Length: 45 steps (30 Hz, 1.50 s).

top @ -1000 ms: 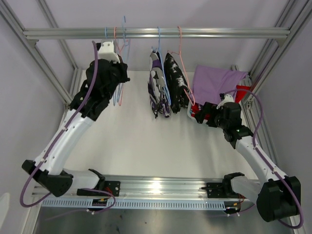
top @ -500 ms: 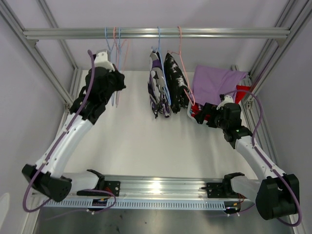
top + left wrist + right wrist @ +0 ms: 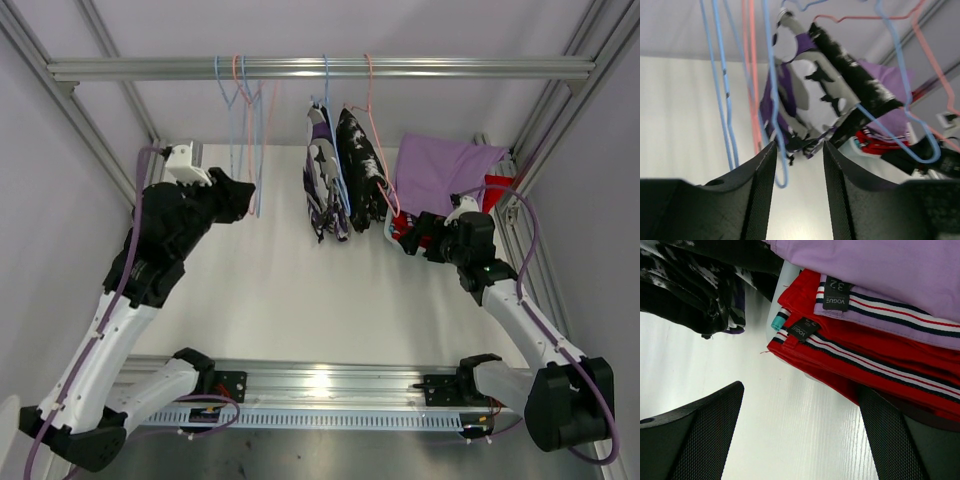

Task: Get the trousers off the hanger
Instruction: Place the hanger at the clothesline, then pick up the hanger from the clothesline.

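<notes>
Wire hangers [image 3: 728, 100] at the left end of the rail [image 3: 450, 68] hung bare. The left gripper [image 3: 799, 150] sat just below them, jaws apart and clamped on nothing. Mid-rail, the print trousers [image 3: 322, 175] and the black blotched trousers [image 3: 358, 165] still hung side by side, so two removals seemed left. Further right, the right gripper [image 3: 800, 390] gaped wide and empty over the table [image 3: 280, 290], near the lilac trousers [image 3: 445, 165], red trousers [image 3: 850, 355] and teal trousers [image 3: 776, 322] already piled there.

Cloth, metal, gloss
Red trousers [image 3: 850, 347] are matt woven cloth; the rail [image 3: 400, 68] dull brushed metal; the worktop [image 3: 280, 290] smooth, faintly glossy; left claw [image 3: 799, 150] ribbed matt black.
</notes>
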Each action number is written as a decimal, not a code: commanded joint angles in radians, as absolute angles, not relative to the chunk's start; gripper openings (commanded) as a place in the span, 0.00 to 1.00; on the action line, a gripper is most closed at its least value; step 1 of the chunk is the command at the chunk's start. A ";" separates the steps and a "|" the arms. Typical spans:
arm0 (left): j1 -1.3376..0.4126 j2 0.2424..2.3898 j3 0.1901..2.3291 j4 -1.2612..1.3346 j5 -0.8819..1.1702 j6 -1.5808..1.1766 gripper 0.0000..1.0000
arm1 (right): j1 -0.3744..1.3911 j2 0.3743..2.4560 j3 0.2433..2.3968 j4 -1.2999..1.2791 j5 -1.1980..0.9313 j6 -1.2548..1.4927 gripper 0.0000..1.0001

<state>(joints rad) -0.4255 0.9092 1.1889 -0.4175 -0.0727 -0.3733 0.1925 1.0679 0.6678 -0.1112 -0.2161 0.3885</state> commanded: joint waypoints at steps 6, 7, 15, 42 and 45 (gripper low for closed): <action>-0.482 1.034 1.364 -0.307 0.175 -0.429 0.55 | 0.192 1.071 0.666 -0.072 -0.239 0.382 0.99; -0.485 1.061 1.386 -0.295 0.236 -0.446 0.58 | 0.192 1.065 0.663 -0.071 -0.233 0.382 0.99; -0.534 1.290 1.451 -0.140 0.356 -0.581 0.67 | 0.190 1.031 0.663 -0.087 -0.221 0.376 0.99; -0.617 1.508 1.410 0.192 0.256 -0.779 0.19 | 0.164 1.029 0.690 -0.086 -0.252 0.362 1.00; -0.618 1.454 1.361 0.256 0.262 -0.808 0.05 | 0.163 1.035 0.690 -0.086 -0.233 0.362 0.99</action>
